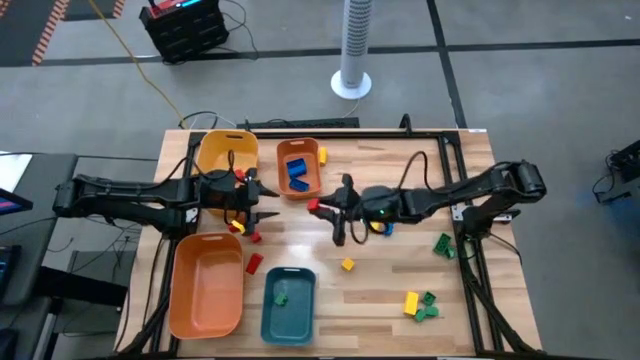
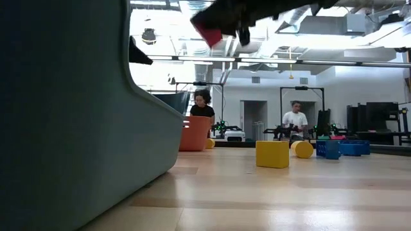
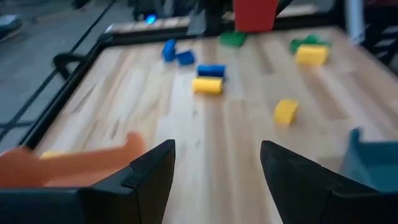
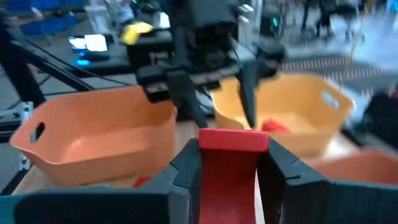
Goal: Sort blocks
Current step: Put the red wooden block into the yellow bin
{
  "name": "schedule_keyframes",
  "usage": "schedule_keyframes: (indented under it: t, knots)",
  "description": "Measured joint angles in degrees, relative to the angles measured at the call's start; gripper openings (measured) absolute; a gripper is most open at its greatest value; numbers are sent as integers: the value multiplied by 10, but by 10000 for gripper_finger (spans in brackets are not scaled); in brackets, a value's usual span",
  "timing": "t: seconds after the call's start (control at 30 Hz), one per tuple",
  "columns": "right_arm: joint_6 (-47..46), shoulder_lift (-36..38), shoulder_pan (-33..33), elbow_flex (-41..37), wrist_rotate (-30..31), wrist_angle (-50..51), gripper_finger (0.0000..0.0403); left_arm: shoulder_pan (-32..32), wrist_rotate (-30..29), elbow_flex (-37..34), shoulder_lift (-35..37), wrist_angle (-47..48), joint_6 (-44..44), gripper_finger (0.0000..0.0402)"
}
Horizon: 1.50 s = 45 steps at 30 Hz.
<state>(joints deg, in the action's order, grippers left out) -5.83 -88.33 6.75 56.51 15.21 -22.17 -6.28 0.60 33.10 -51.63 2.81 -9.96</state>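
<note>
Your table (image 1: 400, 290) carries four trays. The yellow tray (image 1: 226, 150) is one; whether it holds anything is unclear from above. The small orange tray (image 1: 299, 167) holds blue blocks (image 1: 296, 171). The large orange tray (image 1: 206, 284) is another. The teal tray (image 1: 288, 303) holds one green block (image 1: 281, 297). Loose on the table you have yellow, green, blue and red blocks. Your right gripper (image 1: 329, 208), at mid-table, has its jaws clamped on a red block (image 4: 231, 163). Your left gripper (image 1: 262, 203), beside the yellow tray, has its jaws apart.

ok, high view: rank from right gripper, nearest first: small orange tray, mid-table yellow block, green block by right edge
1. small orange tray, right beside the right gripper
2. yellow block, mid-table
3. green block, right edge
</note>
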Motion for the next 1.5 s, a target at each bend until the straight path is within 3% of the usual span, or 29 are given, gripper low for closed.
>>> schedule_keyframes:
  t: [0.13,0.5,0.77,0.87,1.13,1.4,1.5]
  knots:
    - [30,0,12,0,10,-24,111,0,38,0,0,-41,10,231]
    - [68,-1,28,0,14,-77,111,32,38,0,-10,-115,26,231]
    - [27,-11,44,0,18,-59,111,56,31,0,-10,-149,47,231]
    - [3,-18,55,4,24,-54,111,79,26,0,-2,-117,51,231]
    - [-24,-71,121,50,56,-9,111,177,-103,0,83,1,51,231]
    - [-30,-141,123,131,13,19,111,254,-161,0,121,77,100,231]
    - [12,-164,123,165,13,19,111,275,-189,-8,114,53,122,231]
